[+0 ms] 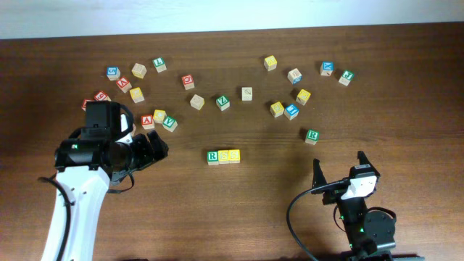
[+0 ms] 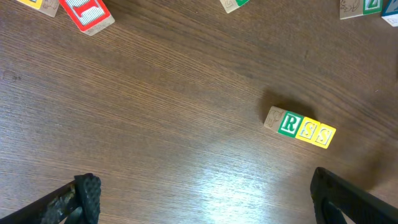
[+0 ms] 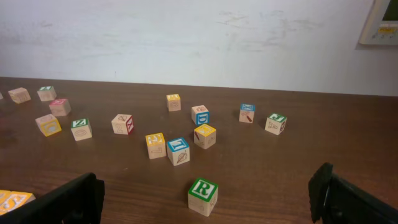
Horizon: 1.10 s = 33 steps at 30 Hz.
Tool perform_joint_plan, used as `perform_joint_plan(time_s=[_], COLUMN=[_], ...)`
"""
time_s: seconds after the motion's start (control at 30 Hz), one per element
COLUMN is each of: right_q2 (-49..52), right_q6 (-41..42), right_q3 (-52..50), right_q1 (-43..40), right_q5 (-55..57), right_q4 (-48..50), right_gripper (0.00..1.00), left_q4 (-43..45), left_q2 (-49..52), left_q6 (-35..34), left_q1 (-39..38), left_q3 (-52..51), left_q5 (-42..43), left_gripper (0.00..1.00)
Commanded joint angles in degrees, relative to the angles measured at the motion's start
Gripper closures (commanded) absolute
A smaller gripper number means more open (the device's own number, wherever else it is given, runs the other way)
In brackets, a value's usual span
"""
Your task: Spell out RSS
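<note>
Three wooden cubes stand touching in a row at the table's middle: the green R cube [image 1: 212,156], a yellow S cube [image 1: 223,156] and a second yellow S cube [image 1: 234,155]. The left wrist view shows them reading R [image 2: 288,123], S [image 2: 306,129], S [image 2: 323,134]. My left gripper [image 1: 156,147] is open and empty, to the left of the row and apart from it. My right gripper [image 1: 339,168] is open and empty at the front right. The row's end shows at the left edge of the right wrist view [image 3: 11,200].
A second green R cube [image 1: 312,135] stands alone ahead of my right gripper, also in the right wrist view [image 3: 203,195]. Several loose letter cubes lie scattered across the far left [image 1: 138,94] and far right [image 1: 291,111] of the table.
</note>
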Motion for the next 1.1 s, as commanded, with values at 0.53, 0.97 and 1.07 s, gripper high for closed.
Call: perform_joint_plan(time_s=[0.53, 0.97, 1.07], right_q2=[-0.7, -0.7, -0.7], right_q6=[-0.4, -0.4, -0.4], right_q3=[-0.3, -0.3, -0.3], right_q1=[-0.4, -0.4, -0.4], right_q5=[0.1, 0.1, 0.1], right_q4=[-0.4, -0.4, -0.4], right_gripper=[0.02, 0.02, 0.02], left_q4=[0.2, 5.0, 3.3], left_q2=[-8.4, -38.7, -43.2], left_q6=[0.3, 11.6, 13.8], left_q1=[0.2, 0.2, 0.2], left_q3=[-2.6, -14.7, -14.7], left_q5=[-2.2, -1.9, -2.0], left_gripper=[0.01, 0.01, 0.01])
